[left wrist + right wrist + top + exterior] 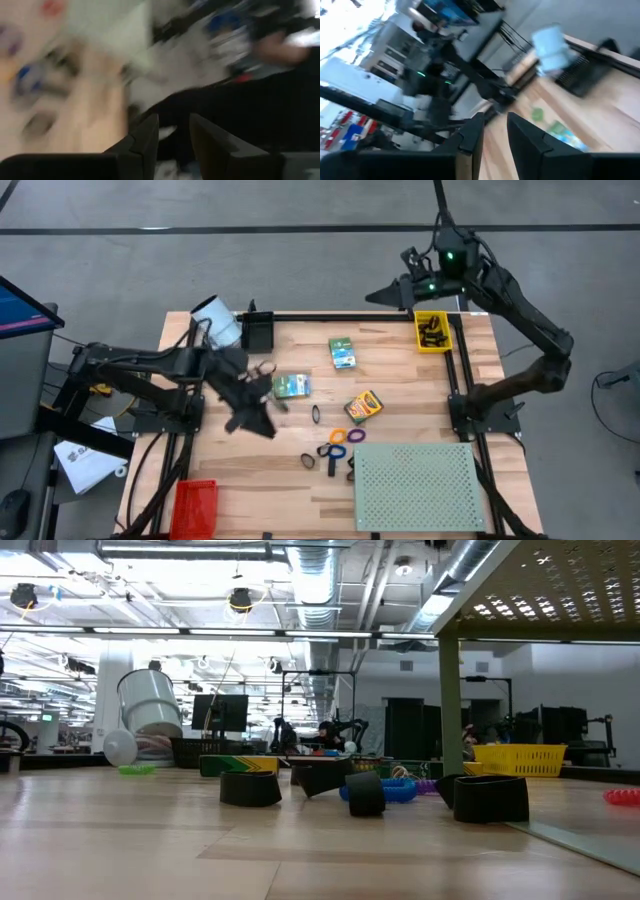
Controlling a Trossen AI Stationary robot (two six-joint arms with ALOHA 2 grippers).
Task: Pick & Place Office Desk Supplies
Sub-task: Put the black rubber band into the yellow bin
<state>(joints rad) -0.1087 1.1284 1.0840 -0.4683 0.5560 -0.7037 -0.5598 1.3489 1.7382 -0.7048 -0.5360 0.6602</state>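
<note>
Two arms share this bench, and neither one has a supply in hand. The pale green perforated board (420,485), the biggest thing here, fills the corner on the right arm's side, opposite the bins' edge. It stands on legs, so it probably counts as furniture and not as something to move.

Next in size are the bins. A red bin (195,505) sits at the left arm's corner on the board's edge. A black bin (258,330) stands on the opposite edge beside the white cylinder (215,320). A yellow bin (432,332) at the right arm's corner of that edge already holds black clips (433,328), so it is likely where those go.

The boxes lie loose near the bench's middle. One green box (343,352) is closer to the bins' edge and the other green box (291,386) is toward the left arm. The crayon box (363,407) lies between them and the board. The rings (338,437) and a few loose clips (308,461) are clustered just beside the board's edge.

Your left gripper (173,122) is over the bench close to the nearer green box, but its next pick looks like the loose black clip beyond that box, toward the bench's middle. Its fingers stand a narrow gap apart, and I see nothing between them through the blur. Your right gripper (495,120) hangs beyond the bins' edge near the yellow bin, its fingers also slightly apart and empty.
</note>
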